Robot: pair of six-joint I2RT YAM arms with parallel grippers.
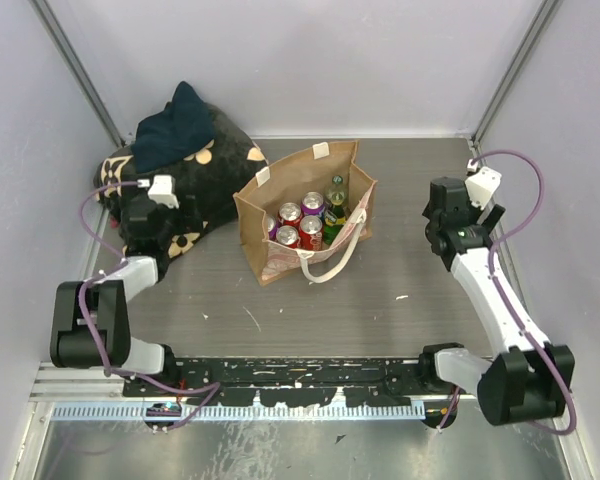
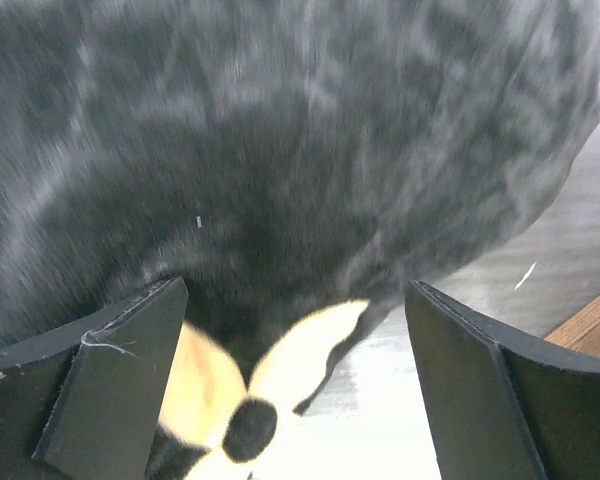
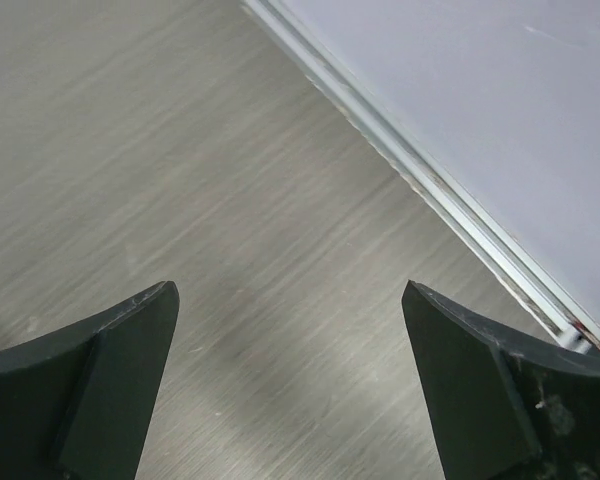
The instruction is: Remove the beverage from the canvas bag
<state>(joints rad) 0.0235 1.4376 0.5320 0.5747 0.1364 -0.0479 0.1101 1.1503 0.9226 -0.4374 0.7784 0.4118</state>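
Note:
The tan-brown canvas bag (image 1: 305, 210) stands open in the middle of the table, its cream handles hanging over the rim. Inside it stand several cans (image 1: 300, 222), red and purple, and a green bottle (image 1: 336, 199). A corner of the bag shows at the right edge of the left wrist view (image 2: 595, 320). My left gripper (image 1: 145, 215) is open and empty, held over the black cushion (image 1: 195, 180) left of the canvas bag. My right gripper (image 1: 442, 215) is open and empty over bare table, right of the canvas bag.
The black cushion with tan pattern fills the left wrist view (image 2: 280, 150); a dark blue cloth (image 1: 175, 125) lies on top of it. White enclosure walls ring the table; the back-right wall rail (image 3: 430, 180) is close to my right gripper.

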